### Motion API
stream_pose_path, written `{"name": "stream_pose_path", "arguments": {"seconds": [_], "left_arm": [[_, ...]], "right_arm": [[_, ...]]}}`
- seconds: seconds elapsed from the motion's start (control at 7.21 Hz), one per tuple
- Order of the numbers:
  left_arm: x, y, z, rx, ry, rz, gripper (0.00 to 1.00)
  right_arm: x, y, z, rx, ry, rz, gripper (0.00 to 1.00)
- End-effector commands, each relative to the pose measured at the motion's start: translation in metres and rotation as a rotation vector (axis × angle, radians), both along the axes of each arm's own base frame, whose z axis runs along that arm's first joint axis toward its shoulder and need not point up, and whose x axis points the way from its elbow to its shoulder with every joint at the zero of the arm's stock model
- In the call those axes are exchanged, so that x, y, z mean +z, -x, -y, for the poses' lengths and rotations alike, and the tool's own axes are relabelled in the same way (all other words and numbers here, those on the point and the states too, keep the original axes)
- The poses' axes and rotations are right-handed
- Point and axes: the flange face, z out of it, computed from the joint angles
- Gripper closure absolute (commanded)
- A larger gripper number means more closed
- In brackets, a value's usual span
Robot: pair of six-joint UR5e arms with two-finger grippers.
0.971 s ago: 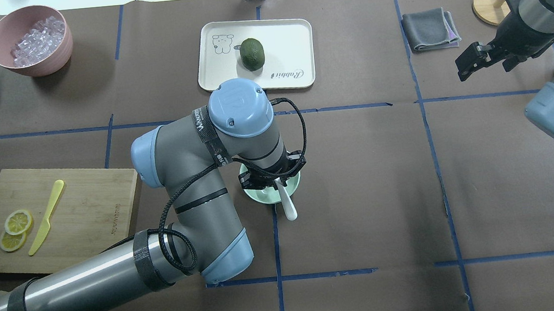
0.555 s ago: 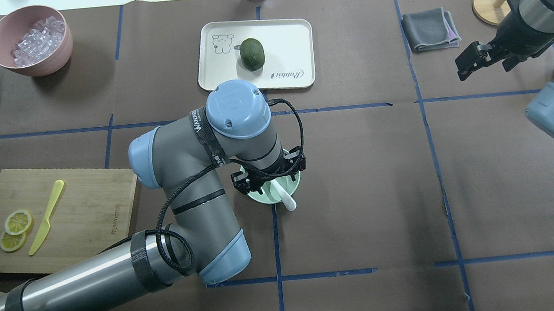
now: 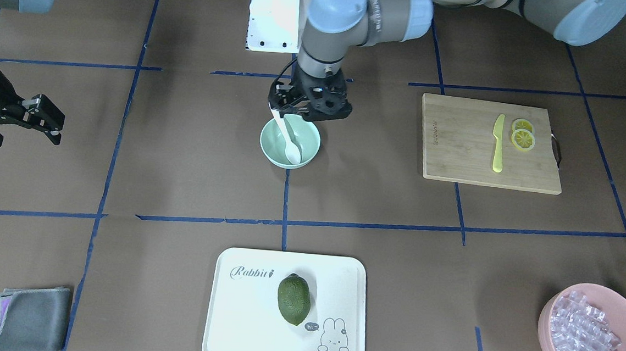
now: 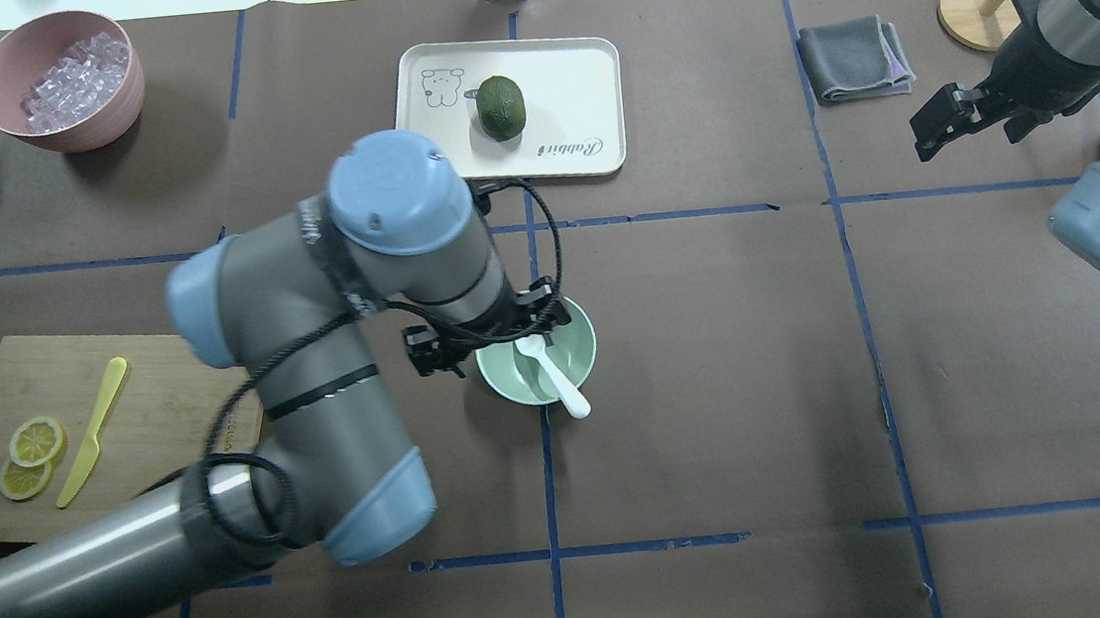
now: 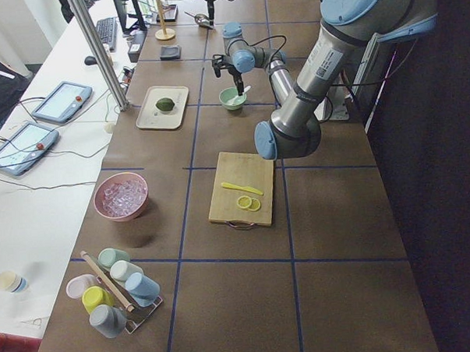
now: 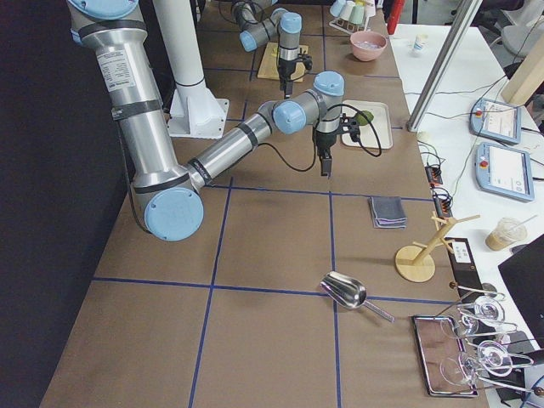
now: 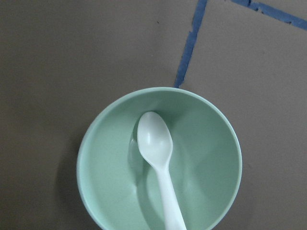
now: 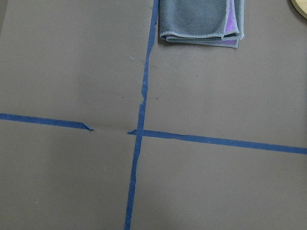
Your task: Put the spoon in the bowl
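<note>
White spoon (image 7: pixel 155 140) lies in mint bowl (image 7: pixel 212 160), handle overhanging.

A long table covered in dull brown paper (image 4: pixel 716 384) fills the room, marked into rectangles by strips of blue tape (image 4: pixel 548 488). Along one long side runs a white bench (image 5: pixel 27 232) carrying blue-rimmed handheld screens (image 5: pixel 60 102) and loose cables. A slanted silver metal pole (image 5: pixel 97 49) rises beside it. The opposite side ends in a black unlit backdrop (image 5: pixel 461 174). The light is even and the shadows are soft.

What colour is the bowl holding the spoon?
The bowl is pale mint green, clearest in the left wrist view.
</note>
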Motion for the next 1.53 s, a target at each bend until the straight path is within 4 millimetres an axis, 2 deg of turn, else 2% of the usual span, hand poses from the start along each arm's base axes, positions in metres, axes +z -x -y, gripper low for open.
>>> {"name": "stream_pose_path", "arguments": {"seconds": [0.0, 0.14, 0.28, 0.42, 0.55, 0.69, 0.83, 0.97, 1.11, 1.39], "left_arm": [[0.049, 0.131, 0.023, 0.096, -0.139, 0.038, 0.0], [0.091, 0.185, 0.046, 0.148, -0.192, 0.046, 0.0], [0.141, 0.246, 0.067, 0.182, -0.21, 0.043, 0.0], [0.189, 0.306, 0.08, 0.214, -0.251, 0.049, 0.0], [0.224, 0.352, 0.085, 0.23, -0.281, 0.063, 0.0], [0.267, 0.396, 0.083, 0.25, -0.303, 0.091, 0.0], [0.3, 0.432, 0.09, 0.263, -0.324, 0.108, 0.0], [0.327, 0.46, 0.096, 0.265, -0.325, 0.12, 0.0], [0.362, 0.478, 0.09, 0.268, -0.291, 0.128, 0.0], [0.412, 0.509, 0.083, 0.255, -0.23, 0.134, 0.0]], "right_arm": [[0.021, -0.035, 0.0, -0.013, 0.002, 0.012, 0.0], [0.053, -0.087, -0.003, -0.053, -0.011, 0.043, 0.0], [0.099, -0.144, -0.019, -0.096, -0.049, 0.032, 0.0], [0.143, -0.197, -0.027, -0.122, -0.08, 0.009, 0.0], [0.19, -0.232, -0.044, -0.145, -0.069, -0.003, 0.0], [0.222, -0.259, -0.057, -0.115, -0.031, 0.004, 0.0], [0.255, -0.275, -0.078, -0.071, -0.007, 0.092, 0.0], [0.276, -0.281, -0.086, -0.048, -0.049, 0.107, 0.0], [0.275, -0.286, -0.085, -0.038, -0.07, 0.096, 0.0], [0.27, -0.286, -0.085, -0.022, -0.066, 0.104, 0.0]]}}
